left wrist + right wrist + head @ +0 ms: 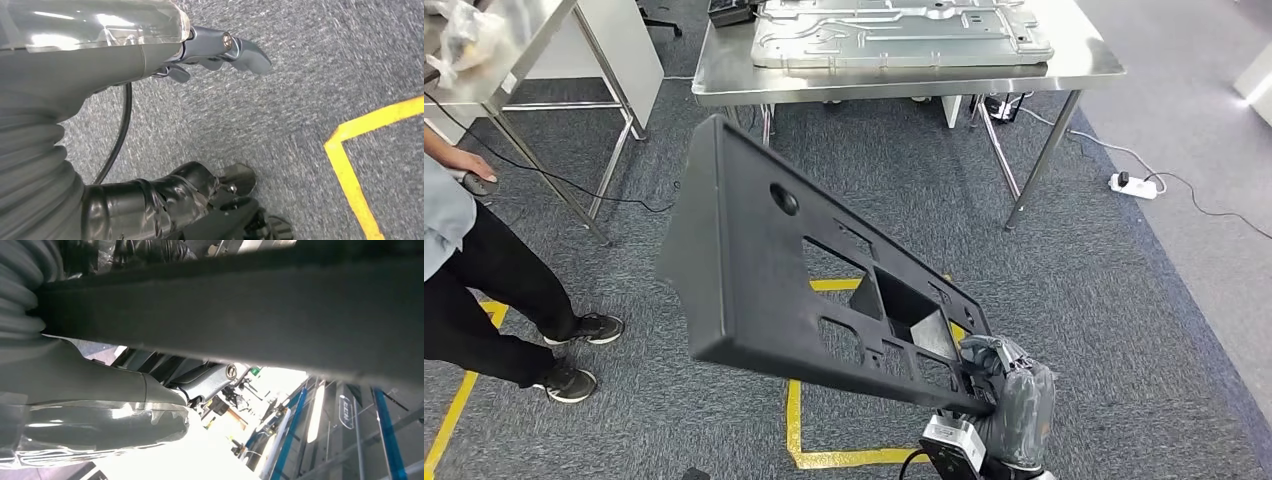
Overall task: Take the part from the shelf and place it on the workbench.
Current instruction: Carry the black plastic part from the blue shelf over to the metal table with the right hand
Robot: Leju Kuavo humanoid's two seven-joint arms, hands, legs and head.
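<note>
You see a person in black trousers [484, 290] on yellow-taped grey carpet [1124, 300], a white power strip [1136, 184] nearby.

I log a steel workbench [1084, 62] straight ahead, carrying a large pressed metal panel [902, 35] that lies flat across most of its top, with a dark box [729, 10] just beside the panel's left end. A second steel table [534, 30] at far left bears a clear plastic bag [464, 35]. I note grey carpet floor [1104, 300] throughout, marked with yellow tape lines [796, 420]; on it lie a white power strip [1132, 184] with its cable and a person's black shoes [574, 380]
</note>
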